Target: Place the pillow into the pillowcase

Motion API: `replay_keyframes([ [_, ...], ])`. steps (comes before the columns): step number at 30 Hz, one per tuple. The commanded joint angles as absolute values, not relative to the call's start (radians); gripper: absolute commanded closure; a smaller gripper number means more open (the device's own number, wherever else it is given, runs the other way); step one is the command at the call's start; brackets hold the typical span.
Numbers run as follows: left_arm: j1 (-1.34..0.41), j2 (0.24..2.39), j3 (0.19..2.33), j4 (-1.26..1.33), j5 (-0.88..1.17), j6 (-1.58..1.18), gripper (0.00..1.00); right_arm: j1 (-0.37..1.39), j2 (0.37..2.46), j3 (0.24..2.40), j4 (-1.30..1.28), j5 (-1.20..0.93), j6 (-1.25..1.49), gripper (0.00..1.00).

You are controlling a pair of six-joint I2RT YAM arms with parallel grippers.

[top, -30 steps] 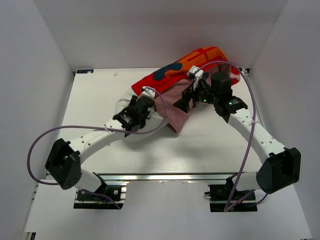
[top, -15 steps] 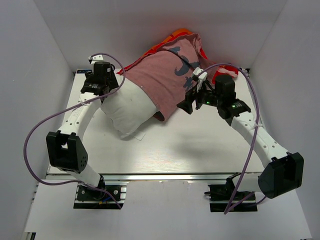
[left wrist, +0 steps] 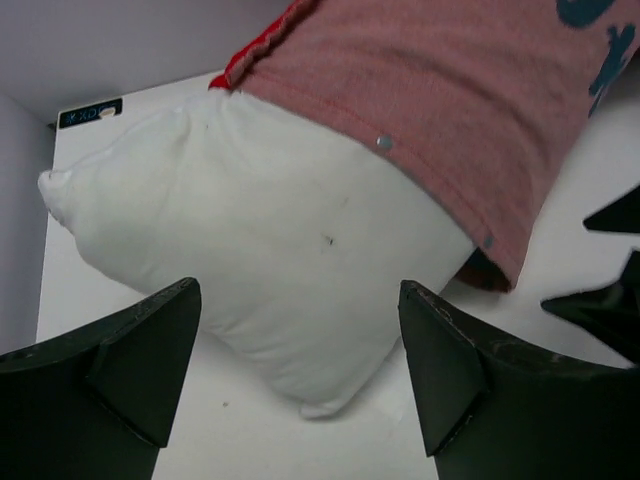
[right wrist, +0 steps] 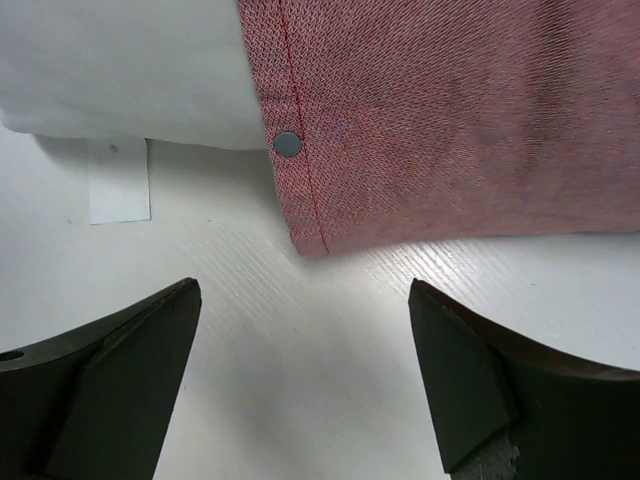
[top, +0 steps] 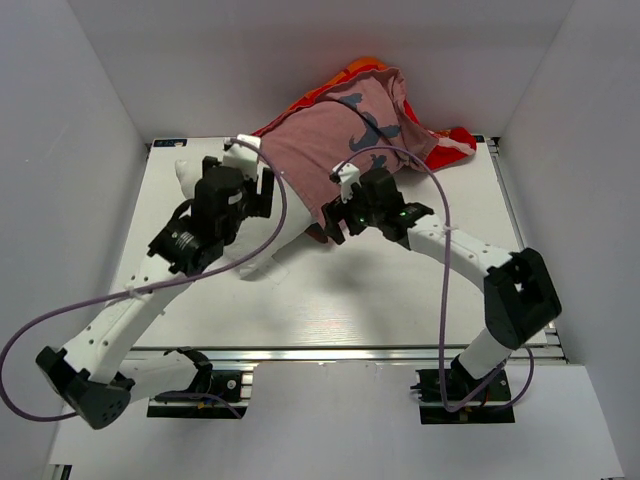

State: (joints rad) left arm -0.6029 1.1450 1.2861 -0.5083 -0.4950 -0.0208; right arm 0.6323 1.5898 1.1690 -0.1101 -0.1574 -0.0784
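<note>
While both pincers hang empty, your large plump white stuffed pillow (left wrist: 250, 260) sits only partway inside the red printed fabric pillowcase (left wrist: 430, 110), so I'd judge the task roughly half done. The covered end lies toward the back of the white surface (top: 400, 290), where the sleeve heaps up by the plain white back wall (top: 300, 60) (that wall probably serves you as a stop, keeping the closed end from sliding away when you push). The bare end pokes out toward the left, resting on the surface.

Your left pincer (left wrist: 297, 290) is spread wide and hovers above the bare end of the pillow. Its fingers straddle the plump bulge and appear clear of it. That looks like a set-up either to pinch the stuffing or to shove it deeper.

Your right pincer (right wrist: 302, 290) is likewise spread wide and holds nothing. It is poised over bare surface just beside the near corner of the pillowcase hem, where a small round metal snap stud (right wrist: 287, 144) marks the opening edge. Placed so, it seems ready to catch that hem and draw it over the pillow. The hem lies flat on the surface here, so you may need to come in low to get a finger under it. Mind the stud, since a grip on it could slip.
</note>
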Motion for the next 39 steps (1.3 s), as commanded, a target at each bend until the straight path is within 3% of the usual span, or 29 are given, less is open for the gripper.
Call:
replay_keyframes([
  [1,-0.624,1.1,1.226,-0.575,-0.556,0.037,0.1,0.644,1.63,1.249,-0.086,-0.057,-0.035,0.11],
  [6,-0.687,1.118,1.071,-0.554,-0.535,0.022,0.06,0.647,1.704,1.285,-0.081,-0.037,-0.008,0.11],
  [12,-0.704,1.218,0.832,-0.292,-0.615,0.044,0.04,0.673,1.706,1.293,-0.08,-0.021,0.032,0.11],
  [16,-0.704,1.293,0.782,-0.158,-0.646,0.08,0.04,0.673,1.675,1.26,-0.078,-0.022,0.032,0.11],
  [22,-0.67,1.569,0.845,-0.023,-0.886,0.135,0.05,0.673,1.652,1.223,-0.077,-0.026,0.028,0.11],
  [23,-0.66,1.638,0.866,-0.023,-0.899,0.133,0.08,0.673,1.651,1.22,-0.075,-0.026,0.026,0.11],
  [25,-0.618,1.687,0.931,-0.034,-0.897,0.111,0.28,0.673,1.649,1.213,-0.078,-0.028,0.02,0.11],
  [26,-0.606,1.706,0.951,-0.047,-0.888,0.1,0.39,0.673,1.648,1.21,-0.08,-0.034,0.02,0.11],
  [27,-0.58,1.732,0.968,-0.057,-0.881,0.078,0.62,0.673,1.644,1.212,-0.089,-0.04,0.02,0.11],
  [31,-0.542,1.743,1.057,-0.129,-0.769,0.028,1.0,0.676,1.628,1.19,-0.078,-0.084,0.032,0.11],
  [39,-0.54,1.551,1.153,-0.245,-0.447,-0.055,1.0,0.693,1.692,1.256,-0.057,-0.055,0.132,0.1],
])
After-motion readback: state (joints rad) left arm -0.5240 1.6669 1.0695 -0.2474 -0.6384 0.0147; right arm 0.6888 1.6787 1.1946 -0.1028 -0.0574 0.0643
